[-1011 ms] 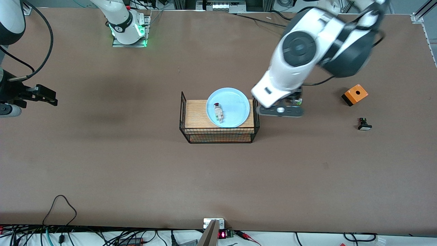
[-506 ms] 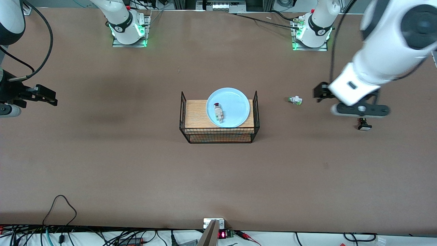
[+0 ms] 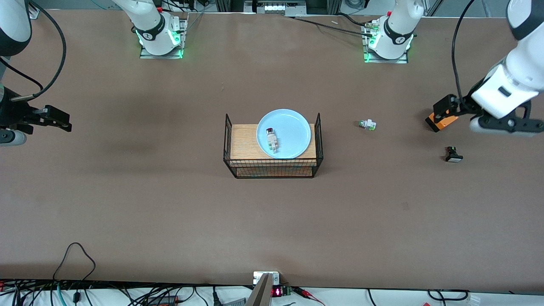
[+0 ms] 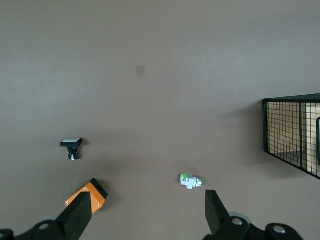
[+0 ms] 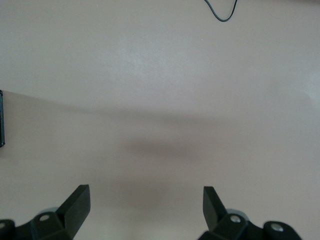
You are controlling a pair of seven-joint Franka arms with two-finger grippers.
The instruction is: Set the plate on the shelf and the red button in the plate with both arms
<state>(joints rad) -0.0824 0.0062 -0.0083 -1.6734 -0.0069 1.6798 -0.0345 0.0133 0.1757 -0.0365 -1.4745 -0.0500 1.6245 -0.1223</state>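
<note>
Brown matte table (image 3: 170, 212), broad, with both arm bases along the edge farthest from the front camera.

Wire basket (image 3: 273, 168): black mesh, mid-table, with a wooden board (image 3: 243, 142) laid across its top.

Plate (image 3: 284, 133): pale blue, round, raised rim; rests on the board over the basket. Judged rigid, light, smooth-glazed and apt to slip or chip; best taken by pinching the rim at the edge toward an arm, as the face offers no purchase.

Red button (image 3: 271, 139): cream blocky body, dark-red cap; lies on its side on the plate, toward the right arm's end of it. Judged very light, hard and easily flicked away; take it across the flat sides of the body, not the round cap.

Left gripper (image 4: 145, 215): fingers spread wide, holding nothing, up over the table near the orange box (image 3: 442, 117) at the left arm's end.

Right gripper (image 5: 145, 207): fingers spread wide, empty, waiting over bare table at the right arm's end.

Green-capped switch (image 3: 367, 124): loose on the table between basket and orange box.

Black switch (image 3: 453, 154): nearer the front camera than the orange box.
</note>
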